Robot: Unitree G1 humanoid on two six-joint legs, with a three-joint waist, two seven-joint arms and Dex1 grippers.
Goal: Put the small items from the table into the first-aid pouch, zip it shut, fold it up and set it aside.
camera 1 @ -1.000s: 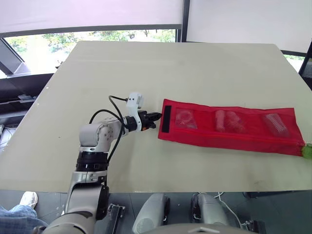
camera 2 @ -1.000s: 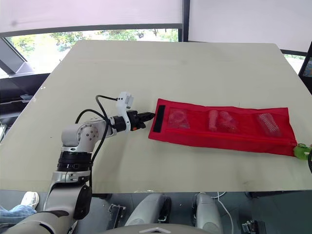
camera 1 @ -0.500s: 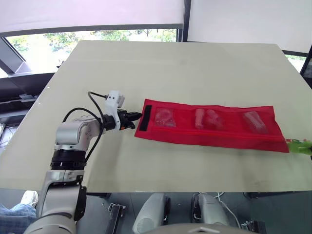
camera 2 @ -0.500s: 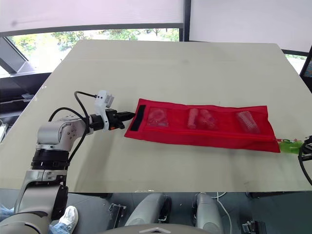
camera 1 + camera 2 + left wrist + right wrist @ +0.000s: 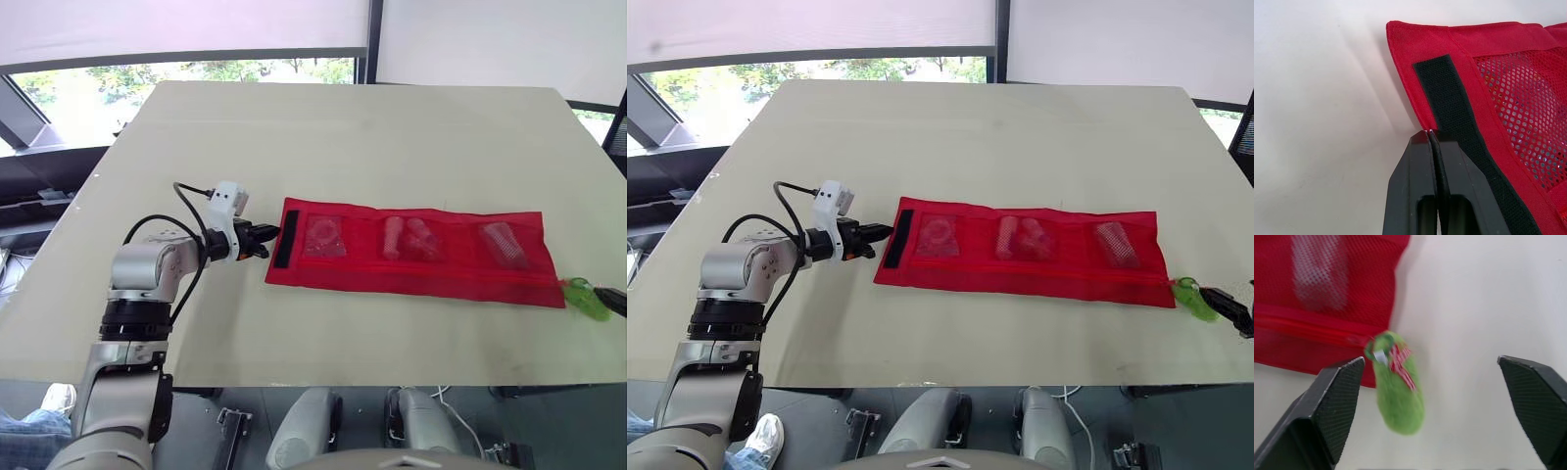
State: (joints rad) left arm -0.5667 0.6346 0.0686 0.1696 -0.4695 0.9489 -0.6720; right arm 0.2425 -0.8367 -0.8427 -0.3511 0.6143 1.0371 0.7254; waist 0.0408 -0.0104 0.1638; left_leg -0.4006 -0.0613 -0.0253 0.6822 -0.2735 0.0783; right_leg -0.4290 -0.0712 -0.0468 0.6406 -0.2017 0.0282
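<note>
The red first-aid pouch [image 5: 411, 259] lies flat and unfolded on the table, with small items showing through its three mesh pockets [image 5: 409, 238]. A black velcro strip [image 5: 1449, 98] runs across its left end. My left gripper [image 5: 1432, 134] is shut on the pouch's left edge, right beside that strip. At the right end, the green zipper pull [image 5: 1398, 394] lies loose on the table. My right gripper [image 5: 1430, 361] stands open around it, with its fingers [image 5: 1334, 396] well apart and not touching it.
The pale table [image 5: 323, 137] is bare behind the pouch. Its front edge [image 5: 294, 377] runs close below the pouch. A person's shoe [image 5: 769, 431] shows on the floor at the near left.
My right gripper has opened and let go of the green zipper pull, which now lies on the table. The left gripper stays shut on the pouch edge. The pouch shifted.
</note>
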